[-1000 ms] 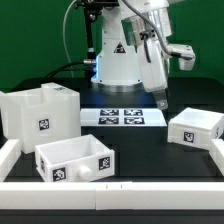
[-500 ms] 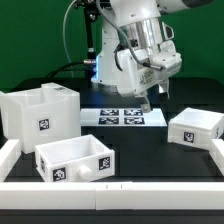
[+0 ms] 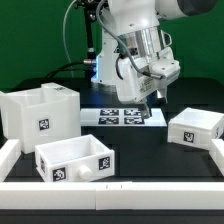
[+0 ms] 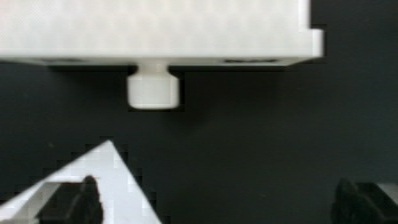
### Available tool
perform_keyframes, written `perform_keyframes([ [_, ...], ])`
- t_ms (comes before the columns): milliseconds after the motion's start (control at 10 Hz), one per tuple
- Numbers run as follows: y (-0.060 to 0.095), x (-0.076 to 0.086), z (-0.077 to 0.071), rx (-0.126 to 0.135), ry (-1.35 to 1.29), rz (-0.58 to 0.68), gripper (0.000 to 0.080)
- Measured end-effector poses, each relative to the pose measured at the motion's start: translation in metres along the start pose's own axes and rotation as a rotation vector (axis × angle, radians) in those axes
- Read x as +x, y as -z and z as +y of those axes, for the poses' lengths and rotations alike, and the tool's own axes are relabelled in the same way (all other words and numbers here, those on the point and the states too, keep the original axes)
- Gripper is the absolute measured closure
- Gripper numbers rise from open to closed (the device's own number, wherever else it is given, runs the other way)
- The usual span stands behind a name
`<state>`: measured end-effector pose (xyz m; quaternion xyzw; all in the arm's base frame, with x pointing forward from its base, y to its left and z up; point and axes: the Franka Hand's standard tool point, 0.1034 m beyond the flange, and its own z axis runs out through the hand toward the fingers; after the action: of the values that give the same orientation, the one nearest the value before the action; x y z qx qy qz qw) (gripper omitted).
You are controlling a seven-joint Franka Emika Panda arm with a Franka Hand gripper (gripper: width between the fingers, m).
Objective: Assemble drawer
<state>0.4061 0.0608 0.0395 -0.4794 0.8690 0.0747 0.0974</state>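
Drawer housing (image 3: 40, 118) stands on the table (image 3: 150, 150) at the exterior view's left, a knobbed tray (image 3: 72, 158) before it and a second tray (image 3: 195, 127) at the right. The pincer (image 3: 159, 95) hangs over the marker board (image 3: 120, 116).

Wrist view: the pincer's fingers (image 4: 63, 205) are spread wide and empty, and a knob (image 4: 155, 86) lies beyond them.

In the wrist view the tray (image 4: 160, 28) is cut off by the picture's edge and the jaws are blurred and cropped, while in the exterior view the marker board (image 3: 110, 116) is partly hidden behind the arm (image 3: 140, 60).
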Motion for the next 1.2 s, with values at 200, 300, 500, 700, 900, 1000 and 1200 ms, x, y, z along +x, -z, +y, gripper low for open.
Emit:
perform_keyframes([
  [200, 0.011, -0.008, -0.006, 0.002, 0.009, -0.061, 0.0150],
  [300, 0.024, -0.015, -0.013, 0.017, -0.020, -0.113, 0.0150],
  [500, 0.042, -0.028, -0.017, -0.004, 0.019, -0.214, 0.0150],
  [700, 0.058, -0.027, -0.026, 0.014, 0.034, -0.317, 0.0150],
  [900, 0.048, -0.018, -0.023, 0.020, 0.044, -0.381, 0.0150],
  [1000, 0.036, -0.015, -0.015, 0.008, 0.032, -0.371, 0.0150],
  [1200, 0.009, -0.011, 0.001, -0.017, 0.009, -0.310, 0.0150],
])
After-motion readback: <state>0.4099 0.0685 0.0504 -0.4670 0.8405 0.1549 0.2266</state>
